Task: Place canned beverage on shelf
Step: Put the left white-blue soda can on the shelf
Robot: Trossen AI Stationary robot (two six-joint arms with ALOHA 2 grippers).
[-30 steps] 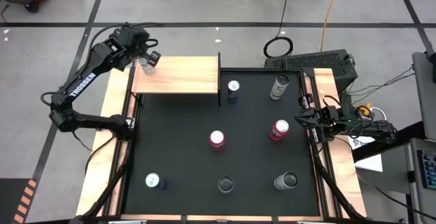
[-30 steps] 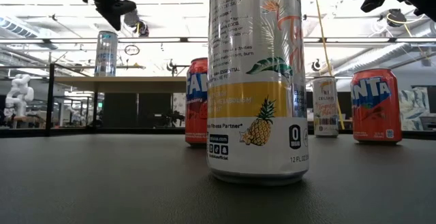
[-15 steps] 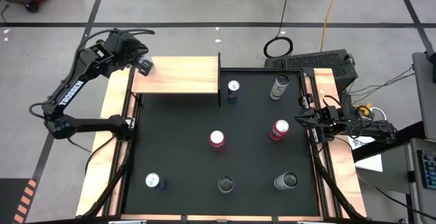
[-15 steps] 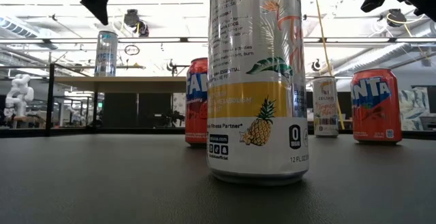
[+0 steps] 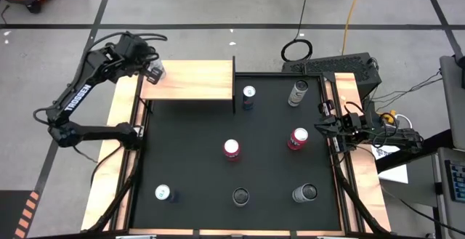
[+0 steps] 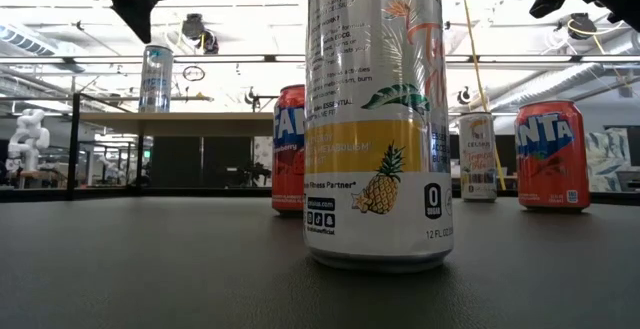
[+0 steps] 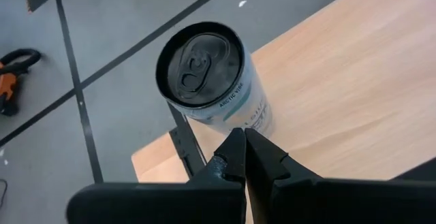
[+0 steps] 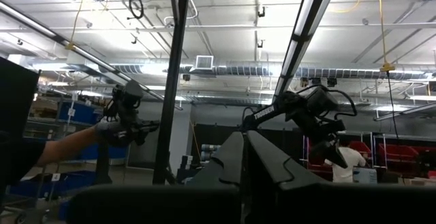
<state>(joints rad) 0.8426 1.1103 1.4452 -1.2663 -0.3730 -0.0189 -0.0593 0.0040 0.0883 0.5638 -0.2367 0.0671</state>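
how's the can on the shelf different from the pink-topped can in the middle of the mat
The can on the shelf has a dark top and stands raised at the shelf's outer corner. The pink-topped can stands down on the black mat, near its centre. Both stand upright, and no claw holds either.

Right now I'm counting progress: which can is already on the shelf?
The silver-and-blue can at the shelf's left corner, beside the left gripper; all others stand on the black mat.

Left gripper (image 7: 244,137) raised, jaws closed; right gripper (image 5: 320,128) low, jaws closed.
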